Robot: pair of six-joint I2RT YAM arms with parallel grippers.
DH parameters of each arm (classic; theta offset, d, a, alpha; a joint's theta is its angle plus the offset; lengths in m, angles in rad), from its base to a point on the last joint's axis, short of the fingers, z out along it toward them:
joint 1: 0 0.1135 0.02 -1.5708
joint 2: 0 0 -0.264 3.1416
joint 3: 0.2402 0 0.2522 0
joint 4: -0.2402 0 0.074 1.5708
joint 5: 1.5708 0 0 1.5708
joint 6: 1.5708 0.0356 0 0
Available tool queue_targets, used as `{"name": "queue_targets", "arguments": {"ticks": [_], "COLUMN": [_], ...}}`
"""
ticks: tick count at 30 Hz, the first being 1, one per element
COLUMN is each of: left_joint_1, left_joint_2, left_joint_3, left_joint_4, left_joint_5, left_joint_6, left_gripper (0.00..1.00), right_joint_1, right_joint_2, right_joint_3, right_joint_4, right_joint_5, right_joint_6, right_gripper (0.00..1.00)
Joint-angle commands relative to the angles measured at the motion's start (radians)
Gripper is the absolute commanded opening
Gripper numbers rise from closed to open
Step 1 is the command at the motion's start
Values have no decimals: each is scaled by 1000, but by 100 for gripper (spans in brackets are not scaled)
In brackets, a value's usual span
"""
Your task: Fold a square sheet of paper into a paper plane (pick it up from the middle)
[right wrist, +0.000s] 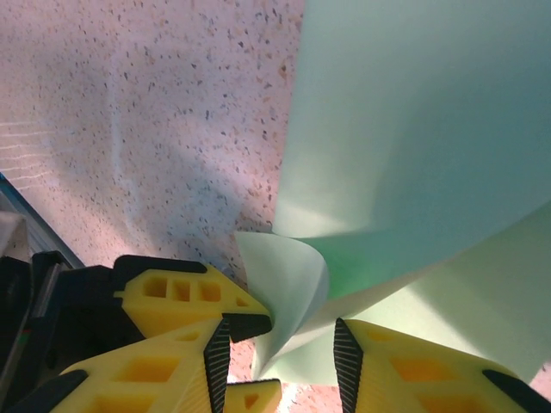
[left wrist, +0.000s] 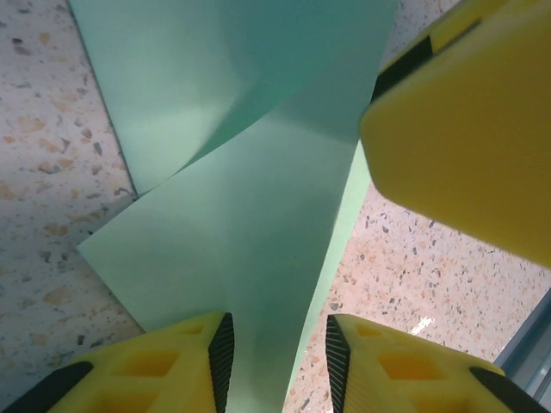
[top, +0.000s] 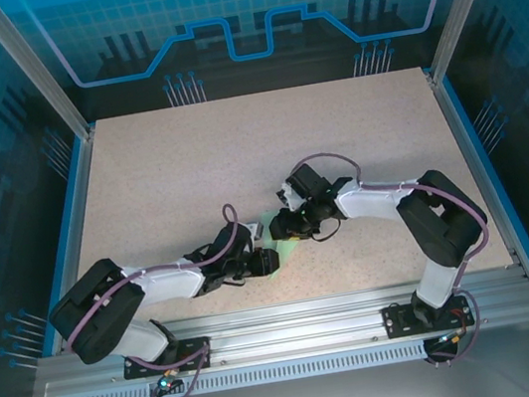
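Both the left gripper [left wrist: 277,366] and right gripper [right wrist: 281,361] are half open, with the paper [left wrist: 232,232] loose between their jaws, on the table [top: 236,143]. Line up edges, then pinch gently.

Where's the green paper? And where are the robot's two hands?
green paper [left wrist: 250,224]: left wrist view, on its flat upper flap.
left gripper [left wrist: 277,366]: left wrist view, midway between its yellow fingertips.
right gripper [right wrist: 281,357]: right wrist view, midway between its yellow fingertips.
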Motion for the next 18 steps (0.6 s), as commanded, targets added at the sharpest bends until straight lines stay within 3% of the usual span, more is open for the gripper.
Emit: {"name": "queue_targets", "arguments": {"ticks": [1,6,9,18], "left_joint_1": [-20,-53,-66,-95], "left_joint_2": [-13,-15,-32,-3], "left_joint_3": [43,63,65,105], "left_joint_4": [-83,-118,-124,-178], "left_joint_5": [-25,-67,-94,-153], "left_joint_6": [46,55,52,62], "left_gripper": [39,42,52,53], "right_joint_1": [19,20,19,20], "right_joint_2": [22,25,26,22], "right_joint_3": [30,36,36,28], "right_joint_4": [-7,-15,-21,-18], "right_joint_5": [-20,-18,-16,-16], "right_joint_6": [12,12,12,15], "right_gripper": [39,39,38,37]}}
